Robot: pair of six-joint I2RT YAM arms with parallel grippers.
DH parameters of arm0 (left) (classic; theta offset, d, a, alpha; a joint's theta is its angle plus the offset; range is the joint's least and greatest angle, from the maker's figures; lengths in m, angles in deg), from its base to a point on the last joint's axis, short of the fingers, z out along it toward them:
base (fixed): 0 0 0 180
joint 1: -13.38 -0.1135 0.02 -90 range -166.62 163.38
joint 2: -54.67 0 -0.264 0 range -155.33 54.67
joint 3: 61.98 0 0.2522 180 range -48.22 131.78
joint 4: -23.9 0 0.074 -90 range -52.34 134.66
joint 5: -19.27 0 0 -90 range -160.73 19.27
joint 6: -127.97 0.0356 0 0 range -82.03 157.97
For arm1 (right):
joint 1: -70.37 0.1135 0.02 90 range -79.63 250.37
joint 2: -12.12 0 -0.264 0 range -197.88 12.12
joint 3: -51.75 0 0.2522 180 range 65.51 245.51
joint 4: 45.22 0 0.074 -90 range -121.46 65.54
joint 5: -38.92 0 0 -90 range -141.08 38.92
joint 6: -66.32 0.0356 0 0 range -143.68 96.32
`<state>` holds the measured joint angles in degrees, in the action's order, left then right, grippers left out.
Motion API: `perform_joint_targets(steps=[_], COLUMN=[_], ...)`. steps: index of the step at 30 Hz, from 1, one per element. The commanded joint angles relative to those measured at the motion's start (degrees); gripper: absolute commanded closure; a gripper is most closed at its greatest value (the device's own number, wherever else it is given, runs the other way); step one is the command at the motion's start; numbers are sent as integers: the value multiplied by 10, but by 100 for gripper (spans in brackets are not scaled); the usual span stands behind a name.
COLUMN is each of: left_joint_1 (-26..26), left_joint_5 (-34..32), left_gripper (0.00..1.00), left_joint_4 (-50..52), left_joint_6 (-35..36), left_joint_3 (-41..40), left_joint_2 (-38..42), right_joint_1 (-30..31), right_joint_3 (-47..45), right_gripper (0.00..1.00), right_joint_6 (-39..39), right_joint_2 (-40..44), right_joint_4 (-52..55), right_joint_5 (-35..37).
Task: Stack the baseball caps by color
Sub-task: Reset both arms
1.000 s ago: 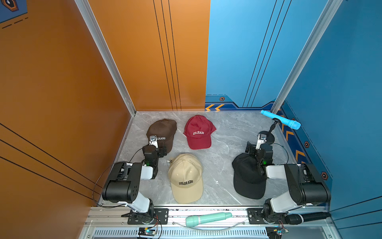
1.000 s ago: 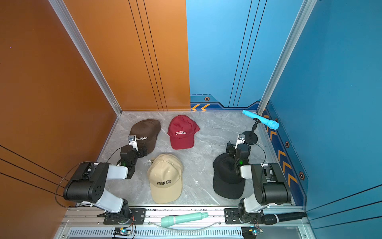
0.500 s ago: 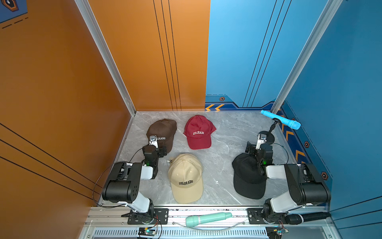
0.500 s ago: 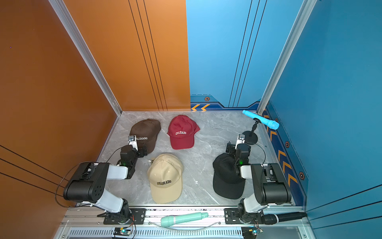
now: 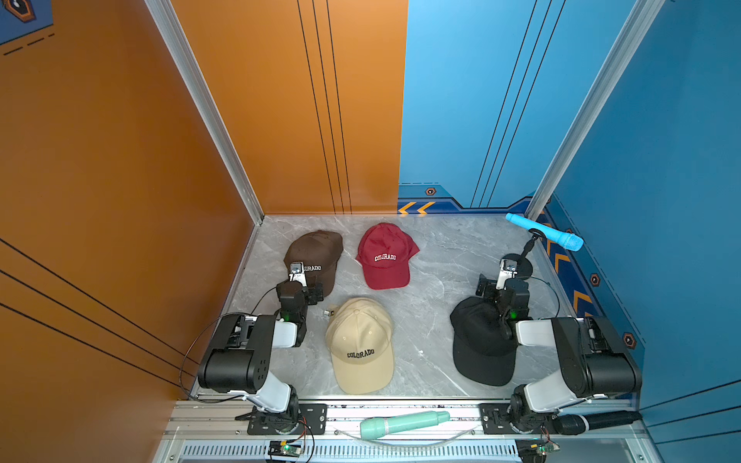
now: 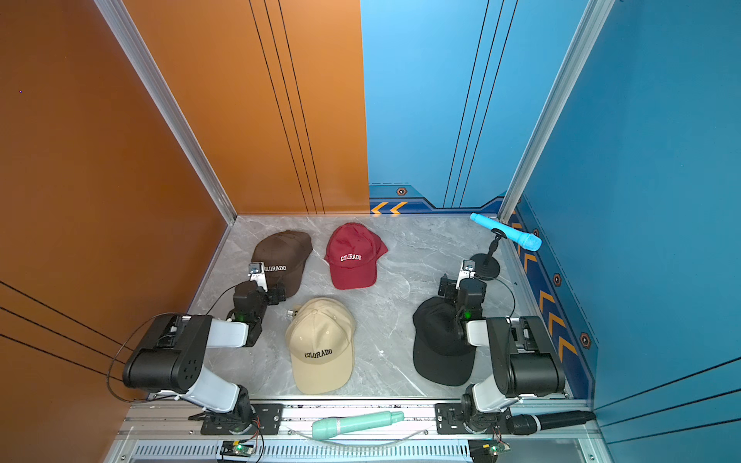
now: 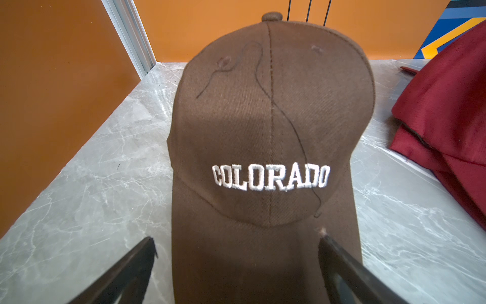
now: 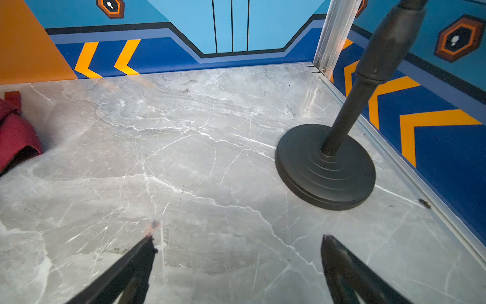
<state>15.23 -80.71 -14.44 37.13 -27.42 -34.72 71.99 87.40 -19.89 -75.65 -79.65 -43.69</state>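
**Top views:** four caps lie on the marble table (image 5: pixel 435 260). The brown cap (image 5: pixel 318 248) is far left w/ the red cap (image 5: pixel 387 260) just beside it. The beige cap (image 5: pixel 361 348) is front centre and the black cap (image 5: pixel 477 348) is on the right side. The left gripper (image 5: pixel 304 282) sits at the brown cap's brim. The right gripper (image 5: pixel 501 280) is past the black cap's crown, that arm crossing over the crown, near the mic stand (image 5: pixel 519 264). Jaw state isn't readable from up here.

**Left wrist:** the fingers (image 7: pixel 136 263) are spread wide, one each side of the brown brim, pinching nothing. Can't tell if they touch the fabric. The crown w/ white COLORADO stitching is straight ahead. The red cap at the frame edge shows its crown side and a flared lower edge.

**Right wrist:** the jaws are wide apart over bare marble, holding nothing. The stand base is ahead and a scrap of red fabric shows at the far edge. The black cap isn't in shot, so prob. behind the hand.

**Handling (my read):** the caps are light. The cotton crowns are soft and will cave if squeezed. The brims are stiffer and curved, so the brim edge is the best hold. Fabric on fabric drags, so a pile may shift, and a deep nip could lift more than one cap.
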Motion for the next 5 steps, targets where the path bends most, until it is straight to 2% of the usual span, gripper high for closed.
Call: perform_joint_targets(steps=[1,5], left_joint_1=[2,3], left_joint_5=[0,0], left_gripper=[2,2], left_joint_4=[-5,-4], left_joint_6=[8,8], left_joint_3=[11,11], left_joint_2=[-1,-2], right_joint_1=[3,3], right_joint_3=[3,3], right_gripper=[0,0], right_joint_6=[-6,-6], right_joint_2=[1,1], right_joint_4=[-6,-6], right_joint_5=[8,9])
